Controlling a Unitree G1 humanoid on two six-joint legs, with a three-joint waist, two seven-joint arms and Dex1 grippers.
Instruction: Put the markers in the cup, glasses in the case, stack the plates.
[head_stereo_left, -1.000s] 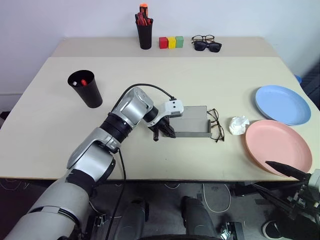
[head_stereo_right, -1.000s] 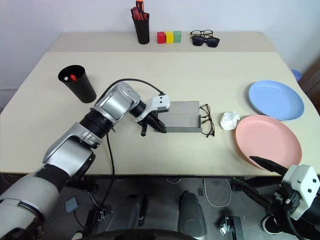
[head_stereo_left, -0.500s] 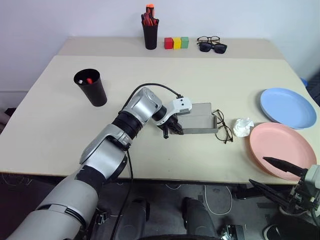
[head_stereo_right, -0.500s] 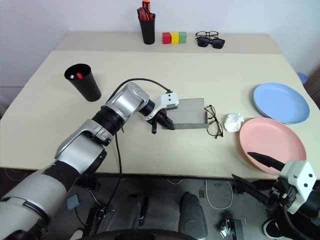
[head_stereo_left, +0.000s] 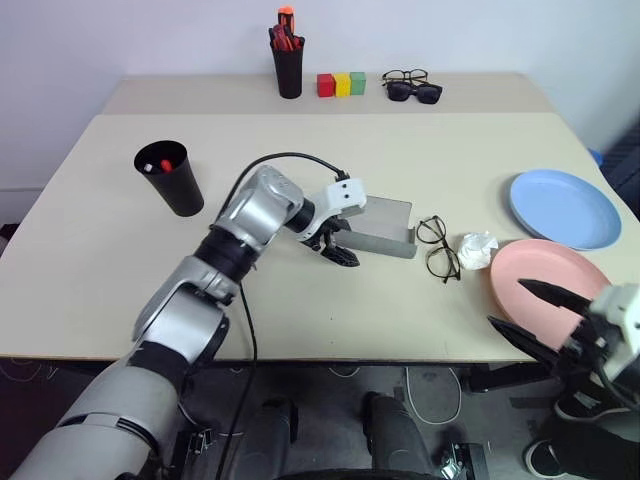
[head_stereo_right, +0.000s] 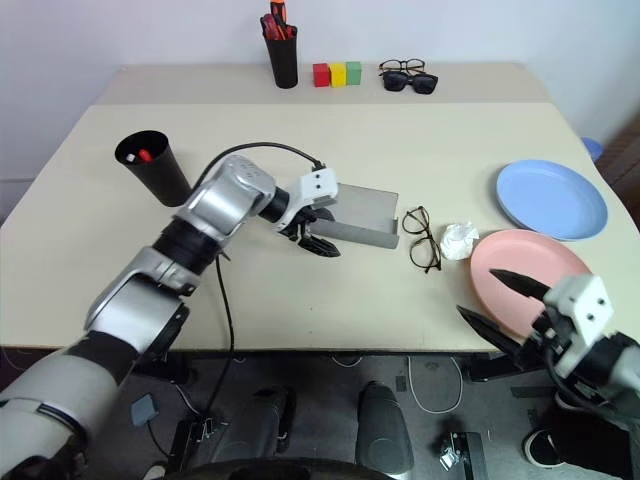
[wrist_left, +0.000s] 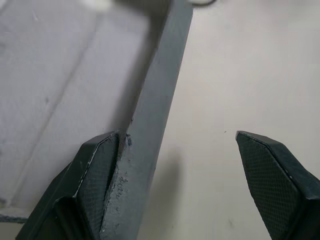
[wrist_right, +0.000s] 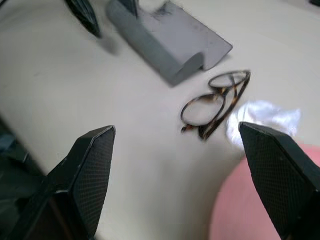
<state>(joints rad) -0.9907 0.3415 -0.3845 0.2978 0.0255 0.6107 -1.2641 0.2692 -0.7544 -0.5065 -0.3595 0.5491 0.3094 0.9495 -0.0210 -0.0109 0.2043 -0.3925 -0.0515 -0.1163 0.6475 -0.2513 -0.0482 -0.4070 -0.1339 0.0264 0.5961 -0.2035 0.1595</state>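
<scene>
Now the left hand (head_stereo_left: 338, 252), spread, props the grey hinged case's (head_stereo_left: 385, 228) lid open so the brown tortoiseshell glasses (head_stereo_left: 438, 246) can enter

Looks like robot test room or lab. Plain white wall (head_stereo_left: 450, 30) behind, bare of decoration. Wide beige table (head_stereo_left: 400, 150), second table surface butted against its far edge. Props set in tidy row along far edge: pen holder (head_stereo_left: 289, 68), three coloured blocks (head_stereo_left: 342, 84), spare eyewear (head_stereo_left: 412, 86). Loose cables (head_stereo_left: 420, 395) on grey floor under near edge.
</scene>
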